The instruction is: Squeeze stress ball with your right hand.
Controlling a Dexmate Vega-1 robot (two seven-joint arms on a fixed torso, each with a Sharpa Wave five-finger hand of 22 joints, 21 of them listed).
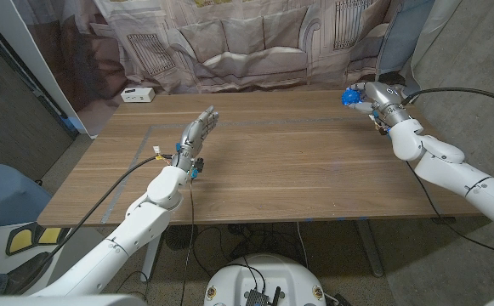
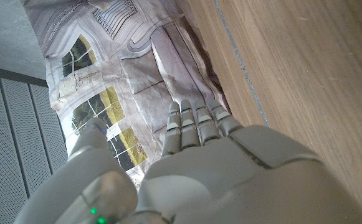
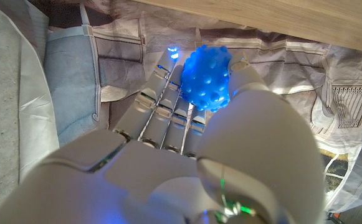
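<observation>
A blue knobbly stress ball [image 1: 349,97] sits in my right hand [image 1: 371,98] at the table's far right corner, a little above the wood. In the right wrist view the ball [image 3: 206,77] is held between the thumb and the fingers [image 3: 162,99] of that hand [image 3: 187,143]. My left hand [image 1: 197,133] stands over the table's left middle with its fingers straight and together, holding nothing. In the left wrist view the left hand [image 2: 218,162] reaches out beside the wooden table [image 2: 305,68], fingers [image 2: 193,124] extended.
A small white box [image 1: 138,94] lies at the far left corner of the table [image 1: 289,161]. A printed curtain [image 1: 255,42] hangs behind the far edge. Cables run along my left arm near the front edge.
</observation>
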